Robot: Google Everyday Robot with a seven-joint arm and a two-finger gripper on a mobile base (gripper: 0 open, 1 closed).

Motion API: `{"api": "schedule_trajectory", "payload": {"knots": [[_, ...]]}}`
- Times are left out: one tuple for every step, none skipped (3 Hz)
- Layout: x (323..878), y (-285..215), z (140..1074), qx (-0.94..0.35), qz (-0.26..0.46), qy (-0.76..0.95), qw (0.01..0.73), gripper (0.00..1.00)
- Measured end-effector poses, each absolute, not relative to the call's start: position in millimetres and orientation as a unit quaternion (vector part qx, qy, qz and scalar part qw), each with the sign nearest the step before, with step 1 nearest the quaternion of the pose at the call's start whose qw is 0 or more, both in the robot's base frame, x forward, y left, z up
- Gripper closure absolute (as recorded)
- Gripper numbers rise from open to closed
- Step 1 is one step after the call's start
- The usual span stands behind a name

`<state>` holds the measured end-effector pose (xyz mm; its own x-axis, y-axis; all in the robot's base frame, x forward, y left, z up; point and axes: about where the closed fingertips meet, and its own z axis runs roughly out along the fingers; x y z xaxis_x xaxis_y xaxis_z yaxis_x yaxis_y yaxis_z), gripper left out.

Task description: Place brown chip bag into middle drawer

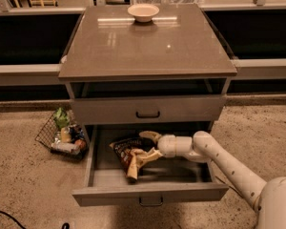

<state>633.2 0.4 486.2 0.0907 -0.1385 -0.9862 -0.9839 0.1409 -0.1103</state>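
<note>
The middle drawer (150, 193) is pulled out wide below the cabinet's closed upper drawer front (148, 110). The brown chip bag (125, 150) lies crumpled on the drawer floor, left of centre, with a tan panel pointing toward the drawer front. My gripper (145, 147) reaches in from the right and sits inside the drawer just over the bag's right side. Its fingers are spread, one above the bag and one lower against the tan panel. My white arm (214, 159) crosses the drawer's right wall.
A cream bowl (143, 12) stands at the back of the cabinet top (148, 46). A wire basket (62, 135) of groceries sits on the carpet left of the drawer. Dark cables (0, 216) lie at the bottom left.
</note>
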Motion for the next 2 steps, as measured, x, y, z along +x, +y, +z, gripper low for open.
{"api": "schedule_trajectory", "payload": {"knots": [[614.7,-17.1,500.3,-0.51,0.407,0.543,0.528,0.0],[587.2,-38.7,517.0,-0.502,0.42,0.547,0.522,0.0]]}}
